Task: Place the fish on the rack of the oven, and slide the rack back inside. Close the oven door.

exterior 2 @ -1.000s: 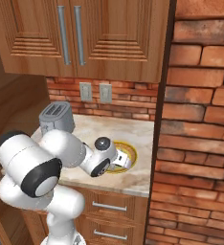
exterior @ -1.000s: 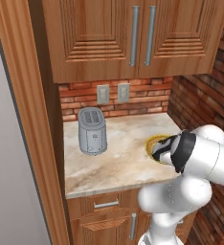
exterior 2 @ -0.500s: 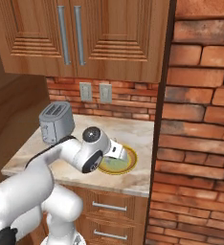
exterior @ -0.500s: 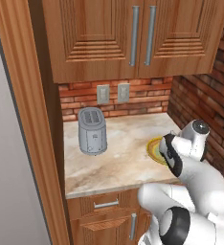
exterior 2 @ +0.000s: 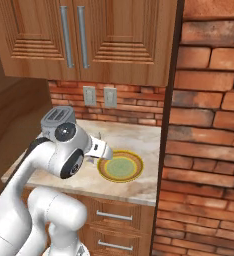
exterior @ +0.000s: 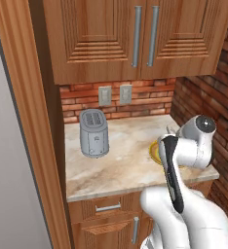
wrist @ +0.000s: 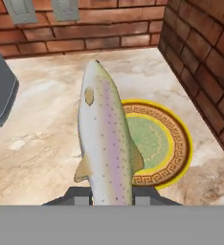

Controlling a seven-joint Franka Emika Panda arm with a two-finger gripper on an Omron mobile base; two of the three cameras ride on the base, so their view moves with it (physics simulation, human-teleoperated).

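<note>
Gripper (wrist: 111, 195) clamped on fish (wrist: 106, 139) in hand view, plate (exterior 2: 120, 166) bare in right base view

The arm (exterior: 184, 204) is being rendered in glossy white, with rounded, bulbous link shells seen at the lower right of the left base view. A dark band (exterior: 170, 168) is being shown running along one link there. At the centre left of the right base view, round dark grey joint caps (exterior 2: 65, 132) are being displayed.
</note>
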